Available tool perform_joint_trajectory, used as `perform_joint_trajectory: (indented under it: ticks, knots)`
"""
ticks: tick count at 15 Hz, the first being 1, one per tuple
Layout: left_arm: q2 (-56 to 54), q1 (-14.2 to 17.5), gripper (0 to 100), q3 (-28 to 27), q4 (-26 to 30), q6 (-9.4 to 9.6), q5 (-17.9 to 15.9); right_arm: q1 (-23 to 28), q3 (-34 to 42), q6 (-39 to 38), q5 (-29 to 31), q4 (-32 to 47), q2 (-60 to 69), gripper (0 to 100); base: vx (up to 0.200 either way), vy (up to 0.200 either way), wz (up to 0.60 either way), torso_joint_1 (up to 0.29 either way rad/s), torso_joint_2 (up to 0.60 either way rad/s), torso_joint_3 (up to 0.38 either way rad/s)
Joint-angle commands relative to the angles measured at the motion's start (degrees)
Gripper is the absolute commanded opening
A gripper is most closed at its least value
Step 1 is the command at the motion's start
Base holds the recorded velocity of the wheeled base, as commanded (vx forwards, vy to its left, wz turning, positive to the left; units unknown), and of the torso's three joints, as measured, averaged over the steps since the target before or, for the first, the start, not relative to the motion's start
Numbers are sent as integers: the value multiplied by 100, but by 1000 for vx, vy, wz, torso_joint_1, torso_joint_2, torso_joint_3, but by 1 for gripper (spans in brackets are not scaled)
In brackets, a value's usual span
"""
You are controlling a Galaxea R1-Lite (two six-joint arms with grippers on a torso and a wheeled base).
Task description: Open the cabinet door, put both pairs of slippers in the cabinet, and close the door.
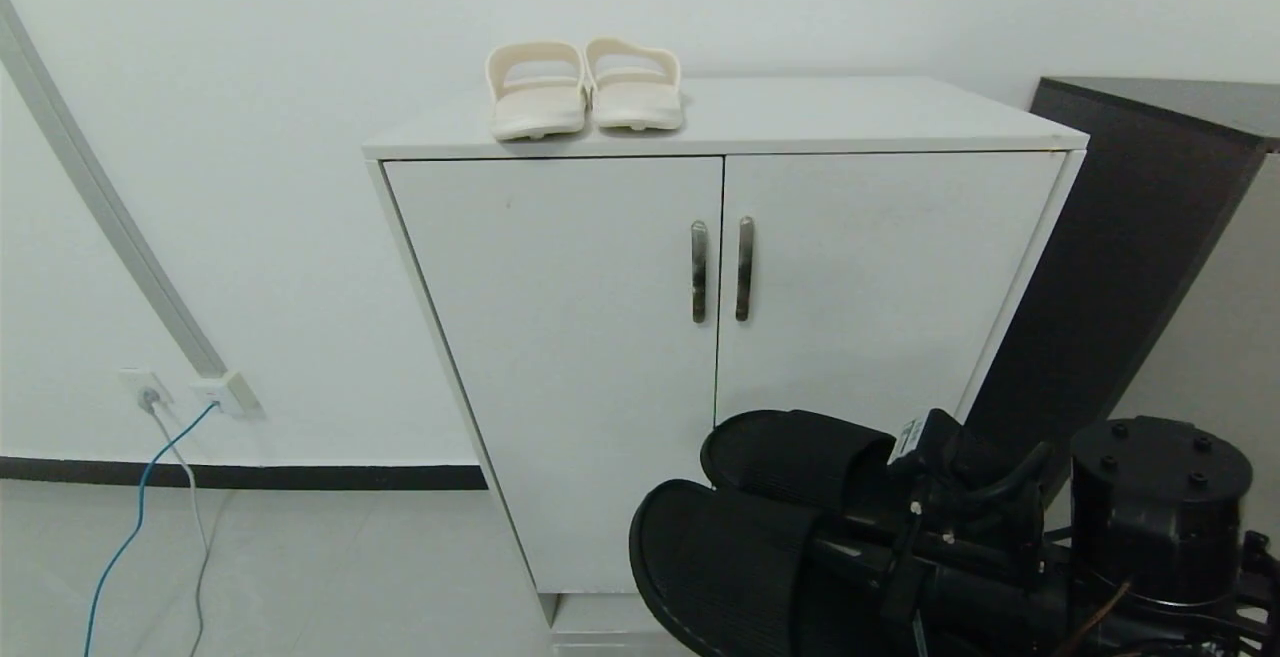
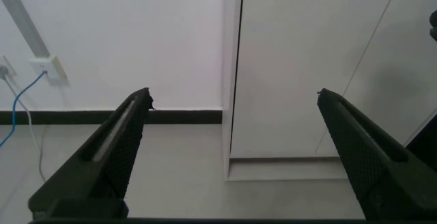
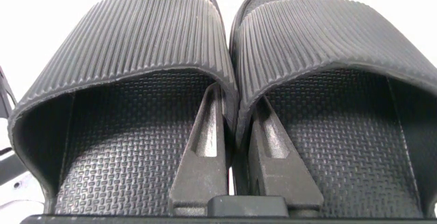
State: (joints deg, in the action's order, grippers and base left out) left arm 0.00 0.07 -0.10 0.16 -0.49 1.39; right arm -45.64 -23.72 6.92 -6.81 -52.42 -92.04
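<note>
Ribbed, pebble-soled black slippers (image 1: 770,497), at five o'clock before the shut white cabinet (image 1: 560,357), are pinched together by the right gripper (image 3: 235,108). Smooth cream slippers (image 1: 585,87) sit atop at twelve o'clock. The left gripper (image 2: 233,98) is spread wide, empty.

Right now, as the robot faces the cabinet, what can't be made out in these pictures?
Cabinet interior: head view, hidden behind both shut doors.
Black slippers: head view, heels covered by the right arm, one cut off by the bottom edge.
Cabinet foot, right side: head view, hidden behind the black slippers.
Blue cable: head view, far end runs off the bottom edge.
</note>
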Motion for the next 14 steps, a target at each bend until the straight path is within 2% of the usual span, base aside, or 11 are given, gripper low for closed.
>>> perform_joint_trajectory:
  ticks: [1,5,12,13,14]
  knots:
    - [9,1,100,1,2,-4,2,-6,17,2,-4,4,-42,0,0,0,0,-36,452,393]
    - [9,1,100,1,2,-4,2,-68,-18,55,-4,-5,-95,0,0,0,0,-18,375,353]
    - [308,1,100,-17,19,5,-7,-156,43,46,22,-93,-69,0,0,0,0,0,0,0]
    - [422,-34,100,-17,19,75,-16,-156,52,46,22,-93,-69,0,0,0,0,0,0,0]
    - [712,-122,100,-289,-25,119,-60,-138,43,19,22,-93,-69,0,0,0,0,0,0,0]
